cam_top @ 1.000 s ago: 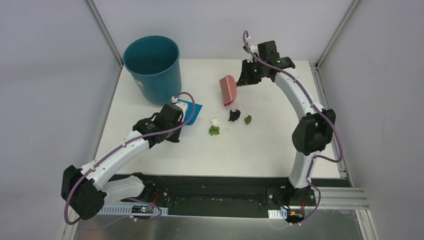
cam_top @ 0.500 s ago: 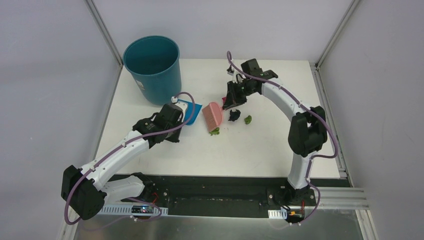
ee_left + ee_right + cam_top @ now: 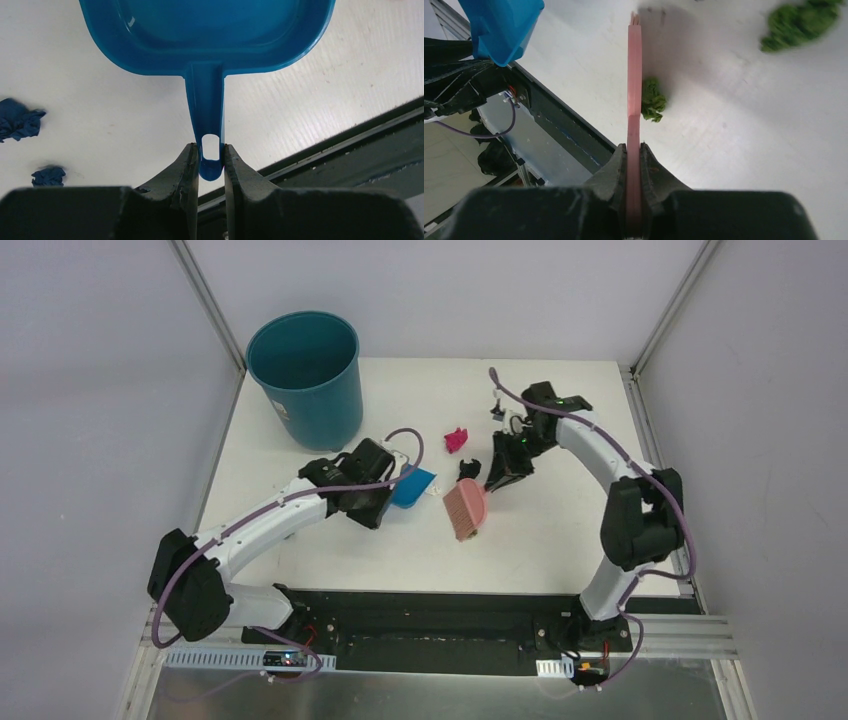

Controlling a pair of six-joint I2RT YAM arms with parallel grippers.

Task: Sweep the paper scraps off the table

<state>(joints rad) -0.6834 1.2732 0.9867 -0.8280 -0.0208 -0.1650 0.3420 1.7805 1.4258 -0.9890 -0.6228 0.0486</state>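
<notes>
Left gripper [image 3: 210,159] grips blue dustpan [image 3: 210,45] handle; right gripper [image 3: 634,150] pinches pink brush [image 3: 634,75].
Left wrist alone shows 2 crumpled dark-blue paper scraps [image 3: 20,122]; top view alone, 1 magenta wad [image 3: 456,439].

Lab test cell: grey panels [image 3: 90,390], aluminium frame [image 3: 207,302], white table [image 3: 540,550].

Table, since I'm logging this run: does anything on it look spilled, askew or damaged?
Only the paper scraps lie loose on the table: magenta and black wads near the pink brush, a green one right beside it. The teal bin stands upright; the blue dustpan looks intact.
</notes>
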